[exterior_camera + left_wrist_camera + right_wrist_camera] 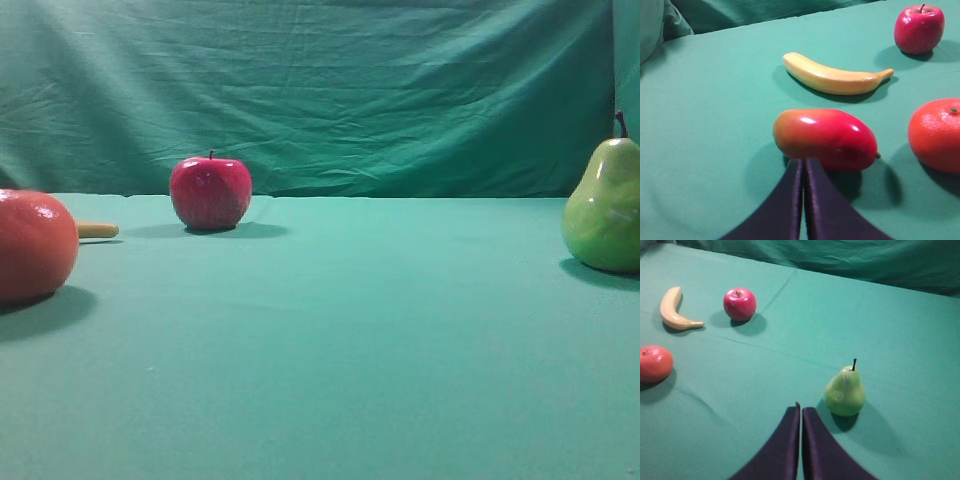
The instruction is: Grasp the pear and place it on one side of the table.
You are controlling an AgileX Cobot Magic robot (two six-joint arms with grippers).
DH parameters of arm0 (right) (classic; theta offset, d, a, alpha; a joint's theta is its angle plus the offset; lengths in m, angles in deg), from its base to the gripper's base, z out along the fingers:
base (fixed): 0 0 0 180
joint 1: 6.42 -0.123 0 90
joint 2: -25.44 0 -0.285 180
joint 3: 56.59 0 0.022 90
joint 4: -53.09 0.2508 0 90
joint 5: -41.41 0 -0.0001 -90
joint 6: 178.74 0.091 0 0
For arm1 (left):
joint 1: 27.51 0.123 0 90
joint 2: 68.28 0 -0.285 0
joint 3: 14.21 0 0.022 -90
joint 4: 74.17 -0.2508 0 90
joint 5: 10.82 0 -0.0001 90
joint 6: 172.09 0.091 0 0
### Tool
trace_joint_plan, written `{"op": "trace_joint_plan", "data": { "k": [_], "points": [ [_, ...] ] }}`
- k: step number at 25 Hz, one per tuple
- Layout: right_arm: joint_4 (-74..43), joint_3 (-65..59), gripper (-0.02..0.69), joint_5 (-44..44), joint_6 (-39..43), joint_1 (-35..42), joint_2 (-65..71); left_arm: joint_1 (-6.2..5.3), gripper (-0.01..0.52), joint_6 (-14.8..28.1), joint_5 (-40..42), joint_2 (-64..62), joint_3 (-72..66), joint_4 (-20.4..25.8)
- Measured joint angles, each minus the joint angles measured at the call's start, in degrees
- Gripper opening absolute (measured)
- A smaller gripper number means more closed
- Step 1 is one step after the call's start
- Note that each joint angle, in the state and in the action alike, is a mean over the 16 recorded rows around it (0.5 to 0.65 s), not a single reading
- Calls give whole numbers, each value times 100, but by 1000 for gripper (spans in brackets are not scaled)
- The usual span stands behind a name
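On the right side of the worktop [900, 330] the pear [844, 392] stands upright and free, stem up, nothing touching it; in the high view I see it right at the right-hand edge of the picture. My right gripper [801, 412] hangs just beside it, a little to the pear's left in the wrist view, with its jaws pressed together and nothing between them. The left gripper [803, 165] is likewise pressed shut and empty, its tips just in front of a red-and-yellow mango [826, 139]. Further out sit the banana [835, 77], the red apple [919, 28] and the orange-red round fruit [936, 134], all well apart from the pear on the left half of the cloth. I judge that either the pear has already been set down at this side, or the grasp has not begun; from these views alone I cannot say which. If it is still to be picked up, I would need to spread the right jaws wide, shift them to the right until they straddle the pear's belly, and come down carefully, since the glossy bell shape could slip or topple.
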Motion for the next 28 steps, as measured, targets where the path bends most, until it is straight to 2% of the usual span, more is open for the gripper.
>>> {"op": "trace_joint_plan", "data": {
  "k": [7, 12, 18, 28],
  "points": [
    [-163, -1533, 0, -1314, -25, 500, -739, 0, 0, 0, 0, 0, 0, 0],
    [-193, -2591, 0, -1874, -43, 867, -1301, 0, 0, 0, 0, 0, 0, 0],
    [-226, -3318, 0, -2046, -64, 1097, -1695, 0, 0, 0, 0, 0, 0, 0],
    [-310, -3473, 0, -1975, -98, 1113, -1739, 0, 0, 0, 0, 0, 0, 0]
  ]
}}
